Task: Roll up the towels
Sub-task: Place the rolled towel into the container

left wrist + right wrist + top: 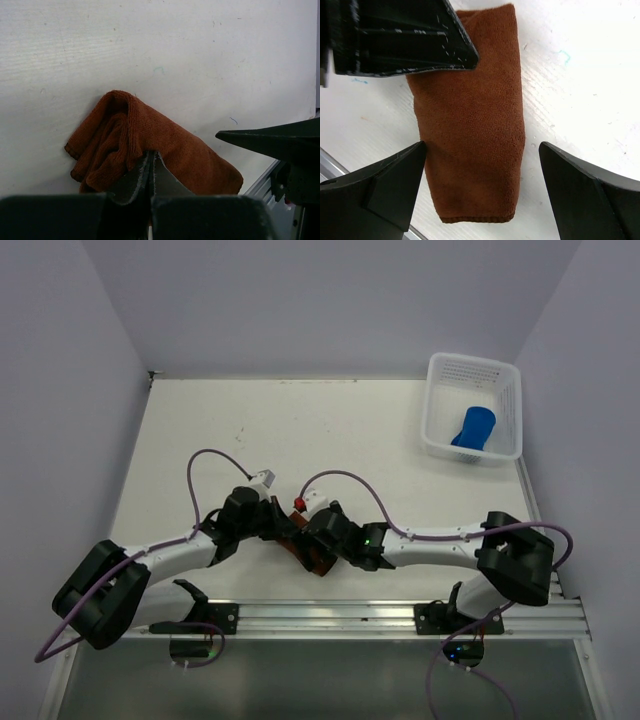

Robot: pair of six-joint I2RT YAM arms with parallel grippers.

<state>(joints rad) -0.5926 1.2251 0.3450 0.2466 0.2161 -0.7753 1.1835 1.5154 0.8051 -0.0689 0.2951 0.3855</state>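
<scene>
Though folded, the brown towel [167,145] runs diagonally.

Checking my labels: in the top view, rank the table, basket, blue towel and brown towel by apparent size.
Largest to smallest:
1. table
2. basket
3. blue towel
The brown towel is mostly covered in this view, so I can't rank it.
</scene>
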